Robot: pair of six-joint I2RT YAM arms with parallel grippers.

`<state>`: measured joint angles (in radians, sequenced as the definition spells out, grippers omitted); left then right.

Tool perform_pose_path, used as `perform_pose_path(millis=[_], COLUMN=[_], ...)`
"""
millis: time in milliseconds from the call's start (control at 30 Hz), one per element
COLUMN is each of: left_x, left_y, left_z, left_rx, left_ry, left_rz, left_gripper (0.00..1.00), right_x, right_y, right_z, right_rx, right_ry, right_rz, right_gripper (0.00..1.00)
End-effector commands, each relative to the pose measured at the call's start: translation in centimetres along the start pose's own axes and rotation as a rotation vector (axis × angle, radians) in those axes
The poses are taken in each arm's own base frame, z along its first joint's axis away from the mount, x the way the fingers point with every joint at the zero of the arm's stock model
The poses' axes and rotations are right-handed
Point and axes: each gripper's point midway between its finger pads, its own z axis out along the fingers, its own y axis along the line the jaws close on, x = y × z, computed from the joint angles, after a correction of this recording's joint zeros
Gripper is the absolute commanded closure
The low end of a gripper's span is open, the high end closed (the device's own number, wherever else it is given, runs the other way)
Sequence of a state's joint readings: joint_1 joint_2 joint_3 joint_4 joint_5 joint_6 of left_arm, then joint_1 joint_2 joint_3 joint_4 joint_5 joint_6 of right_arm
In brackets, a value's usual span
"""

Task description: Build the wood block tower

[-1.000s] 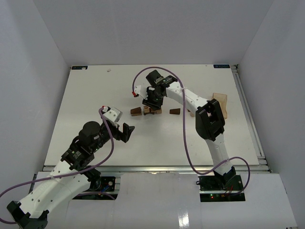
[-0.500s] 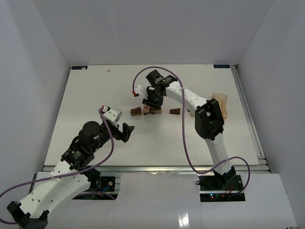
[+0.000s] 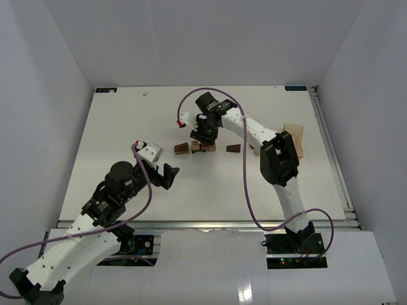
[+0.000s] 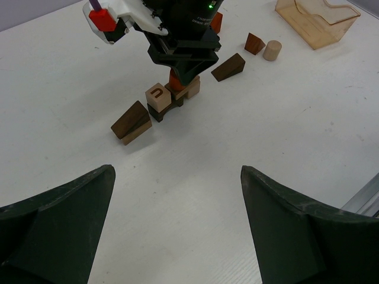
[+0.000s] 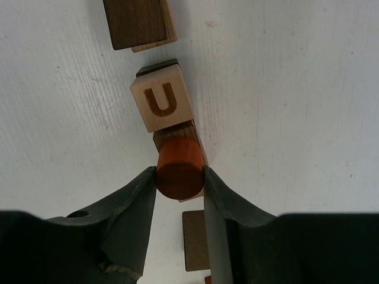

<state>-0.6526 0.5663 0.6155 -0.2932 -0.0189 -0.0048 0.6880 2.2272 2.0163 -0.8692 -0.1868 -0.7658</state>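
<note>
In the top view, the tower [image 3: 196,149] is partly hidden by the right gripper [image 3: 203,138]. In the right wrist view, a dark block [image 5: 135,22] at 12 o'clock is cut by the edge, and the block under the cylinder [image 5: 179,168] is mostly covered.

The cylinder [image 5: 179,176] hangs over a flat block [image 5: 192,137], just beside the lettered cube [image 5: 161,105].

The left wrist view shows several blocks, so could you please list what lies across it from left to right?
Stacked wedge pair → U cube → orange cylinder in the right gripper → dark wedge → reddish-brown block → tan cylinder → pale tray.
</note>
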Motion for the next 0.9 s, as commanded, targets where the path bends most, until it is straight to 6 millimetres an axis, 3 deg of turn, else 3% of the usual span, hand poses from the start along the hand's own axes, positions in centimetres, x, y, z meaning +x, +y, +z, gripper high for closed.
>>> perform_pose_path(millis=[0,267,400,533,600,700,867], left_x=[0.0,-0.1,0.0,-0.4,-0.6,-0.8,-1.3], left_y=[0.2,0.2,0.2,0.0,-0.2,-1.0,-2.2], left_z=[-0.1,-0.2,-0.2,-0.4,-0.4,-0.5,-0.2], left_rx=[-0.011,-0.01,-0.009,0.003,0.015,0.059,0.124], left_ry=[-0.006,-0.01,-0.009,-0.03,-0.043,-0.058,-0.096], left_rz=[-0.006,-0.006,-0.006,-0.003,-0.003,-0.002,-0.034], left_gripper=[0.02,0.02,0.02,0.02,0.02,0.02,0.02], right_x=[-1.0,-1.3,-2.6,-4.5,-5.4,-5.7,-4.0], right_y=[-0.8,-0.9,-1.1,-1.6,-1.8,-2.0,0.2], right_z=[-0.9,-1.0,-2.3,-5.1,-7.5,-10.1,-14.8], right_rx=[0.02,0.024,0.039,0.062,0.076,0.061,-0.067], right_ry=[-0.028,-0.04,-0.083,-0.16,-0.213,-0.288,-0.473], right_rz=[0.003,0.003,0.015,0.019,0.023,0.048,0.065], right_gripper=[0.53,0.45,0.41,0.36,0.35,0.34,0.33])
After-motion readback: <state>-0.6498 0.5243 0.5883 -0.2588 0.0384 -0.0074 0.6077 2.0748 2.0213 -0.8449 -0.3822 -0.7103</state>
